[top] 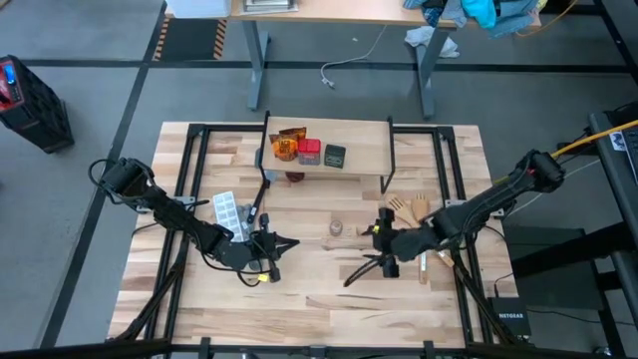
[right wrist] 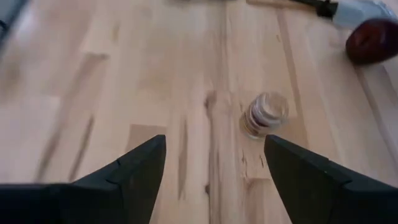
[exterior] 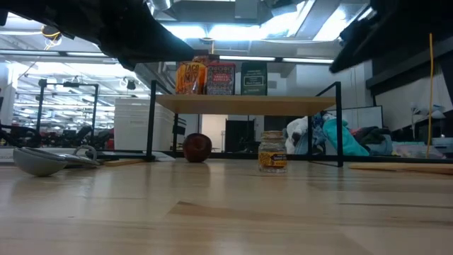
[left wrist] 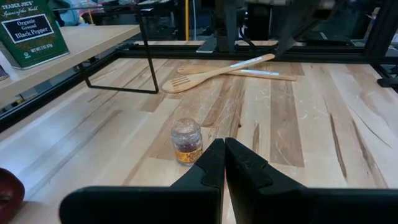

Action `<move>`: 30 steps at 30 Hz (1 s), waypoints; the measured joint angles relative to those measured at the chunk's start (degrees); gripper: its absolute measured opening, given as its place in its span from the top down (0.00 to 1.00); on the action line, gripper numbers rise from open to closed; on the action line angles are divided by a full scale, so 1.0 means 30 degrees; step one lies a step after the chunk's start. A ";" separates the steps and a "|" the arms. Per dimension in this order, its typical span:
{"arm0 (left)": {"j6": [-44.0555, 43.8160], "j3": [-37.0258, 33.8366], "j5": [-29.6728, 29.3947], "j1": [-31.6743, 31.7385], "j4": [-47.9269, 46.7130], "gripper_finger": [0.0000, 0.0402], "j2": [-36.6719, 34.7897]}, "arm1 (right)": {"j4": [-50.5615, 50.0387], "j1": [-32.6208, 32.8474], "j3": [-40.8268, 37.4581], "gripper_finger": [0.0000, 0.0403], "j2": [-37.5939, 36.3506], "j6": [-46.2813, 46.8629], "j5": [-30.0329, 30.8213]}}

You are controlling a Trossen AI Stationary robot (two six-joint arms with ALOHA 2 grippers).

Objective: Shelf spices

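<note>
Left hand (top: pixel 267 261): we log it well above the counter (top: pixel 319 299), fingers pressed together, holding nothing. Shelf (top: pixel 354 150), at the counter's far edge: we count an orange packet (top: pixel 286 147), a red box (top: pixel 309 152) and a dark box (top: pixel 334 156) in a row on top, with a dark red round thing (exterior: pixel 197 147) beneath. Jar (top: pixel 337 228): upright on the counter between our hands, in front of the shelf. Right hand (top: pixel 384 261): fingers spread, empty, near the jar, not touching.
</note>
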 joint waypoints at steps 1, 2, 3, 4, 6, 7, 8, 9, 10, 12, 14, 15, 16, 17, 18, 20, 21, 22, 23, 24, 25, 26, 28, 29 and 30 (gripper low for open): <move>0.0000 0.0000 -0.0004 -0.0007 0.0007 0.99 0.0000 | 0.0105 -0.0006 0.0000 0.30 0.0453 0.0057 0.0296; 0.0000 0.0000 0.0004 -0.0007 0.0001 0.99 0.0000 | 0.0202 -0.0006 0.0000 0.30 0.0880 0.0108 0.0522; 0.0000 0.0000 -0.0001 -0.0007 0.0000 0.99 0.0000 | 0.0309 -0.0025 0.0000 0.30 0.1291 0.0167 0.0728; 0.0004 0.0000 0.0000 -0.0007 0.0000 0.99 0.0000 | 0.0423 -0.0057 -0.0006 0.30 0.1738 0.0274 0.0983; 0.0004 0.0000 0.0003 -0.0022 -0.0023 0.99 0.0000 | 0.0502 -0.0068 -0.0007 0.30 0.2526 0.0355 0.1691; 0.0007 0.0000 0.0004 -0.0022 -0.0060 0.99 0.0000 | 0.0504 -0.0071 -0.0007 0.30 0.2934 0.0377 0.2098; 0.0007 0.0000 0.0004 -0.0022 -0.0069 0.99 0.0000 | 0.0504 -0.0071 -0.0007 0.30 0.3287 0.0382 0.2562; 0.0028 0.0000 0.0004 -0.0022 -0.0073 0.99 0.0000 | 0.0492 -0.0071 -0.0015 0.30 0.3608 0.0433 0.2940; 0.0086 0.0000 0.0004 -0.0022 -0.0086 0.99 0.0000 | 0.0526 -0.0071 -0.0022 0.30 0.3940 0.0506 0.3164; 0.0211 0.0000 0.0082 -0.0022 -0.0092 0.99 0.0000 | 0.0632 -0.0071 -0.0022 0.30 0.4462 0.0807 0.3607; 0.0359 0.0000 0.0368 -0.0022 -0.0087 0.99 0.0000 | 0.0659 -0.0071 -0.0022 0.30 0.4878 0.0886 0.4057; 0.0477 0.0000 0.0410 -0.0033 -0.0089 0.99 0.0000 | 0.0669 -0.0071 -0.0022 0.30 0.5069 0.0886 0.4215; 0.0578 0.0000 0.0439 -0.0042 -0.0095 0.99 0.0000 | 0.0794 -0.0071 -0.0022 0.30 0.5246 0.0886 0.4322; 0.0576 0.0000 0.0493 -0.0036 -0.0087 0.99 0.0000 | 0.1141 -0.0071 -0.0022 0.30 0.5422 0.0886 0.4453; 0.0583 0.0000 0.0506 -0.0036 -0.0087 0.99 0.0000 | 0.1541 -0.0071 -0.0022 0.30 0.5572 0.0885 0.4616; 0.0583 0.0000 0.0514 -0.0036 -0.0087 0.99 0.0000 | 0.2099 -0.0112 -0.0023 0.30 0.5861 0.0839 0.5058; 0.0583 0.0000 0.0507 -0.0044 -0.0087 0.99 0.0000 | 0.2576 -0.0200 -0.0166 0.30 0.5988 0.0815 0.5312; 0.0583 0.0000 0.0513 -0.0044 -0.0087 0.99 0.0000 | 0.3199 -0.0317 -0.0488 0.30 0.6045 0.0806 0.5401; 0.0583 0.0000 0.0560 -0.0044 -0.0093 0.99 0.0000 | 0.3933 -0.0490 -0.0930 0.30 0.6056 0.0802 0.5411; 0.0583 0.0000 0.0720 -0.0044 -0.0115 0.99 0.0000 | 0.4791 -0.0697 -0.1432 0.30 0.6067 0.0821 0.5400; 0.0583 0.0000 0.0993 -0.0044 -0.0109 0.99 0.0000 | 0.5876 -0.0879 -0.2004 0.30 0.6088 0.0823 0.5320; 0.0583 0.0000 0.1261 -0.0044 -0.0121 0.99 0.0000 | 0.7031 -0.1081 -0.2578 0.30 0.6093 0.0821 0.5103; 0.0579 0.0000 0.1584 -0.0044 -0.0124 0.99 0.0000 | 0.9403 -0.1490 -0.3681 0.30 0.6093 0.0817 0.4522; 0.0583 0.0000 0.1687 -0.0044 -0.0131 0.99 0.0000 | 1.0663 -0.1670 -0.4176 0.30 0.6093 0.0808 0.4133; 0.0583 0.0000 0.1776 -0.0044 -0.0141 0.99 0.0000 | 1.1846 -0.1853 -0.4648 0.30 0.6093 0.0814 0.3738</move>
